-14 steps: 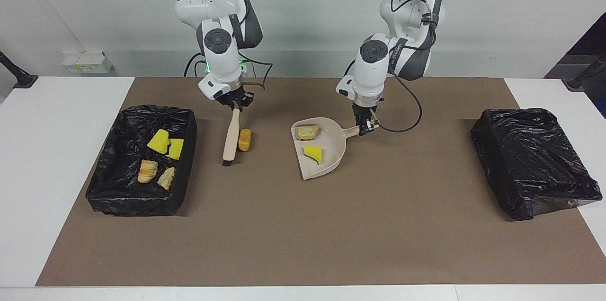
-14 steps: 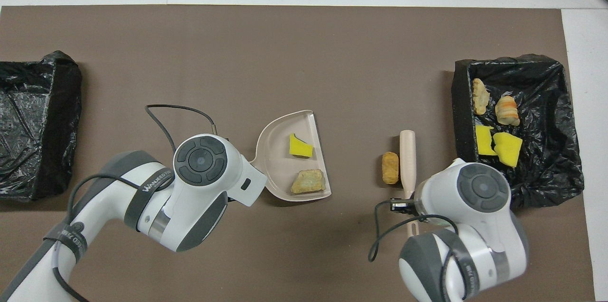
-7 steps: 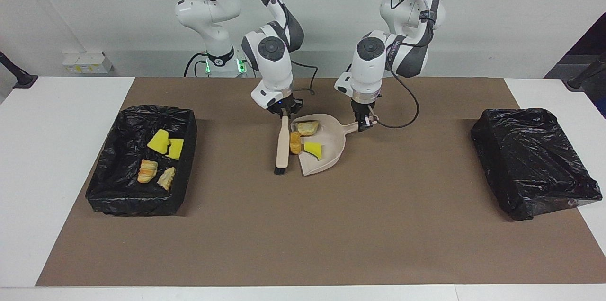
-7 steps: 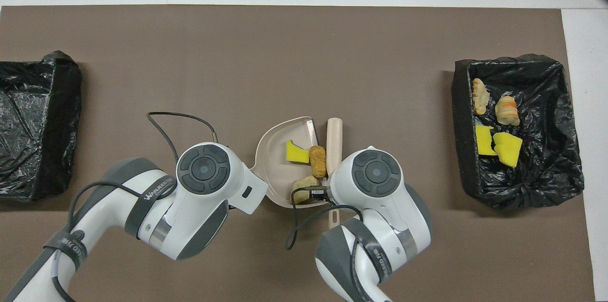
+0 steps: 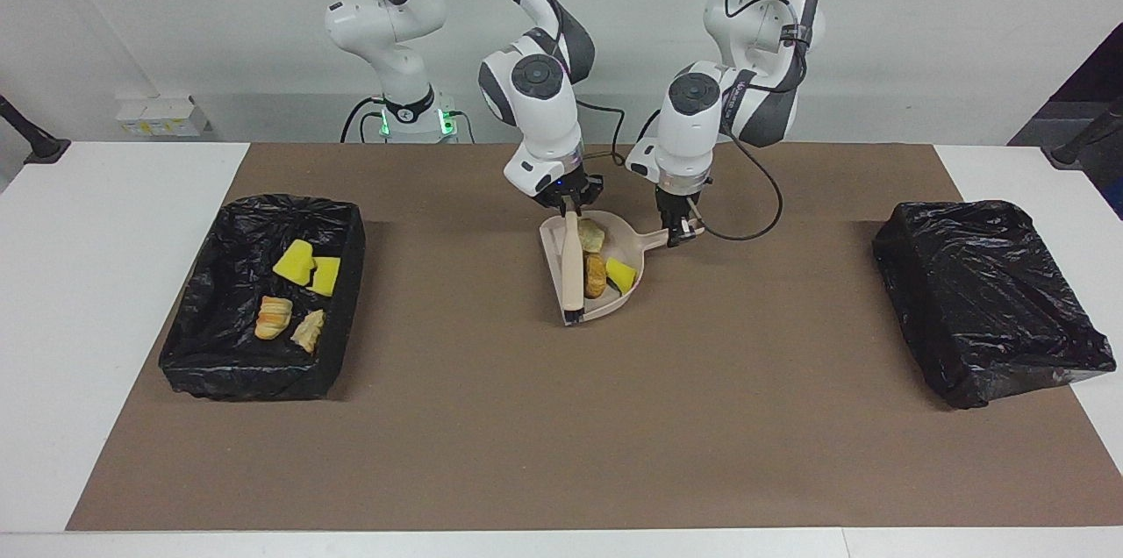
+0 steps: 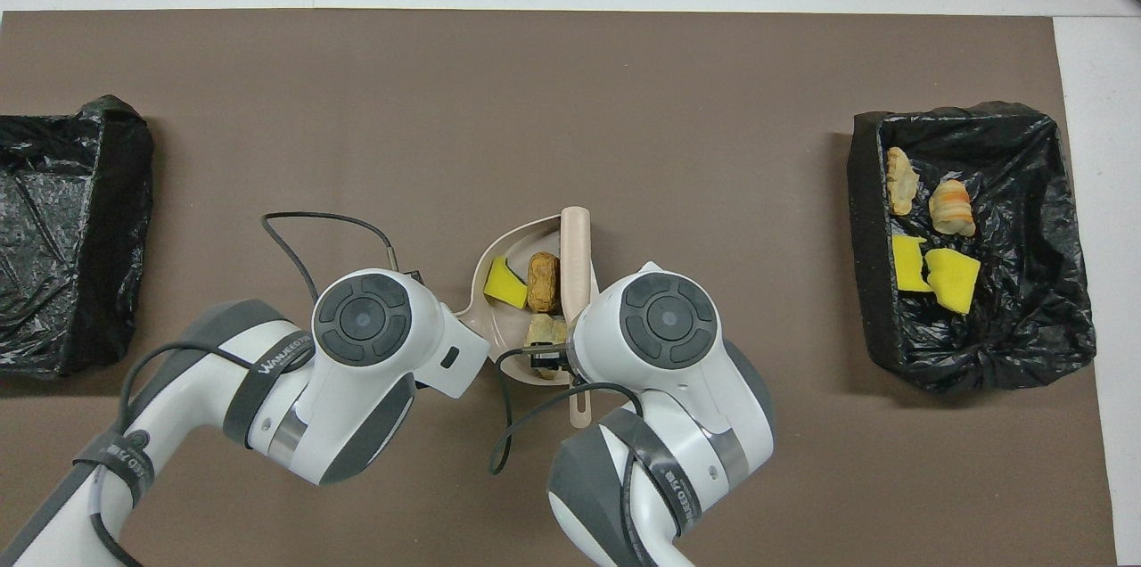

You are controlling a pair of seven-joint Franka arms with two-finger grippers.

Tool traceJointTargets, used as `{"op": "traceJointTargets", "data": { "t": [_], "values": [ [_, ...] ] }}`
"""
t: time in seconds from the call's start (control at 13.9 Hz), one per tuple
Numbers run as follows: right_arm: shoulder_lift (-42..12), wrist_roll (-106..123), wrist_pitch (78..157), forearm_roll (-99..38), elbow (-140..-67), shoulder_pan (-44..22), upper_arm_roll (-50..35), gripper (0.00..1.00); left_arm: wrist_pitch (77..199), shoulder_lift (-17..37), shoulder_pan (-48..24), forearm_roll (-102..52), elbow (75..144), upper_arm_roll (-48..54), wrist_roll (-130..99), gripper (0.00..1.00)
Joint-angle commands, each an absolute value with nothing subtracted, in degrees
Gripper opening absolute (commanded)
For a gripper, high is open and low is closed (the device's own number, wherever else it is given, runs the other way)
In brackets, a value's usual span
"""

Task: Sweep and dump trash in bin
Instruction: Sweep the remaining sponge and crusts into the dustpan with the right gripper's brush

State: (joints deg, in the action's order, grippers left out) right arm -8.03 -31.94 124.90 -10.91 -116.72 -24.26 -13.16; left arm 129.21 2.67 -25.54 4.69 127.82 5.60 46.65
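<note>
Swept across since a second ago, the brush [image 5: 571,264] lies over the dustpan [image 5: 614,305] mouth, my right hand [image 5: 568,205] clamped on it, left hand [image 5: 677,232] clamped on the pan's handle. Three trash chunks [image 5: 596,274] sit inside (four already binned); I'd hold the pan level, lifting the brush clear.

table [image 5: 105,295]: white, brown mat [image 5: 561,444] over the middle
on mat: dustpan [image 5: 625,299] mid-table; black-lined bin [image 5: 189,369] at right arm's end; second black bin [image 5: 991,295] at left arm's end
</note>
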Motion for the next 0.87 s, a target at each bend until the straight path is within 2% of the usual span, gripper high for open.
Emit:
{"op": "traceJointTargets", "data": {
  "t": [0.0, 0.43, 0.79],
  "values": [
    [-5.0, -29.4, 124.0, -12.6, -118.2, -23.9, -13.3, 0.00, 131.5, 4.4, -21.6, 4.7, 127.1, 5.4, 50.0, 0.00],
    [0.0, -29.4, 122.8, -12.5, -119.8, -23.3, -13.0, 0.00, 126.9, 5.3, -12.6, -2.5, 121.0, 5.4, 63.6, 0.00],
    [0.2, -30.1, 122.6, -12.1, -119.8, -24.1, -13.1, 0.00, 112.5, 8.5, -4.1, -2.1, 107.2, 4.8, 72.7, 0.00]
  ]
}}
